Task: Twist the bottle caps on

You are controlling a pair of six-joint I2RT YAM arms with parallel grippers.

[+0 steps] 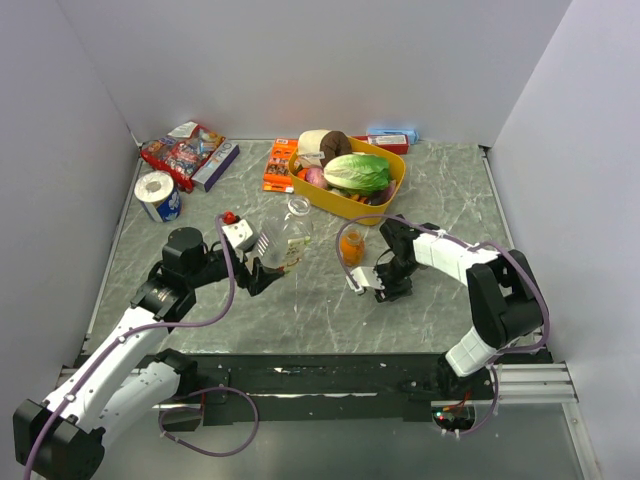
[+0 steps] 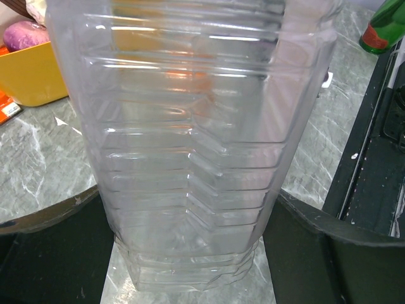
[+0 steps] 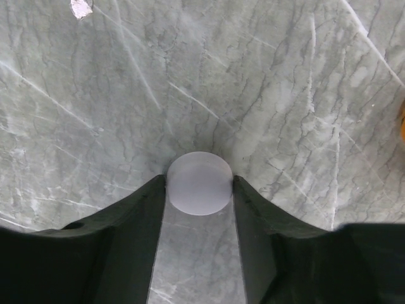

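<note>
**White cap pinched, clear bottle braced: cap pickup step**

Top view: left hand point(image 1: 268, 265) grips the clear bottle point(image 1: 284, 240) low on its body. The bottle mouth is open with no cap on, roughly mid-desk point(image 1: 300, 315). Right hand point(image 1: 360, 284) is down at the desk, just beside the orange drink bottle point(image 1: 351, 246) and apart from the clear one.

Left wrist: ribbed clear wall fills the frame. Fingers point(image 2: 50, 253) press in on both sides near the base, a wide span clamped on the bottle.

Right wrist: white cap point(image 3: 199, 183) lies flat against the desk. Fingers point(image 3: 126, 234) touch its rim on either side, so a narrow gap, closed on the cap. Can't tell if it's off the surface.

My read: this is the cap pickup. The next move needs a lift and a carry across to the open mouth. Then seat the cap level on the threads and twist while the left hand stops the bottle turning. The cap is small and smooth, so it could slip or cross-thread.
</note>
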